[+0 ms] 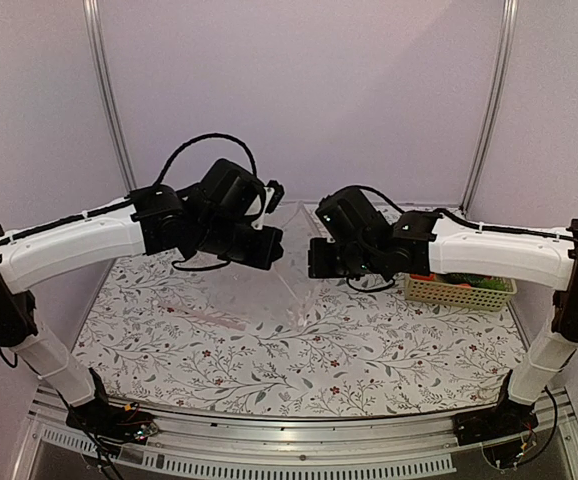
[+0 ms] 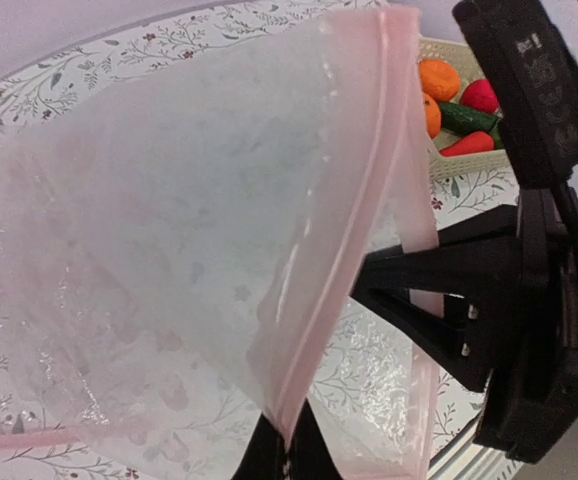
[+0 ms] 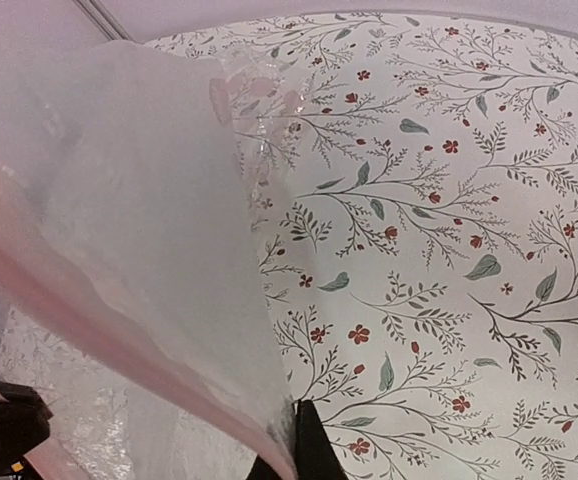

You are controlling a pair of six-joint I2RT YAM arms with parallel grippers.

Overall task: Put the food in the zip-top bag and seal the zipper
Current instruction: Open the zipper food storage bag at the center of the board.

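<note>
- Two arms hold the zip-top bag (image 2: 199, 230) raised above the floral worktop (image 1: 299, 360), between them near the middle of the scene.
- The left end effector (image 2: 281, 455) is closed, its fingers pinching the pink zipper (image 2: 359, 230) strip at the bag's edge.
- The right end effector (image 3: 291, 450) is closed too, clamped on the bag's pink-edged rim; in the left wrist view it sits just beside the zipper, on the far side of the strip.
- The bag is clear and crinkled, hanging slack, with nothing visible inside it.
- The food is all in the pale lattice basket (image 1: 449, 293) at the right of the worktop, well apart from the bag: two oranges (image 2: 439, 78), a dark green cucumber (image 2: 466, 118) and a red fruit (image 2: 480, 95), packed touching one another.
- A small orange-red piece (image 2: 469, 143) lies beside the cucumber; what it is cannot be told.
</note>
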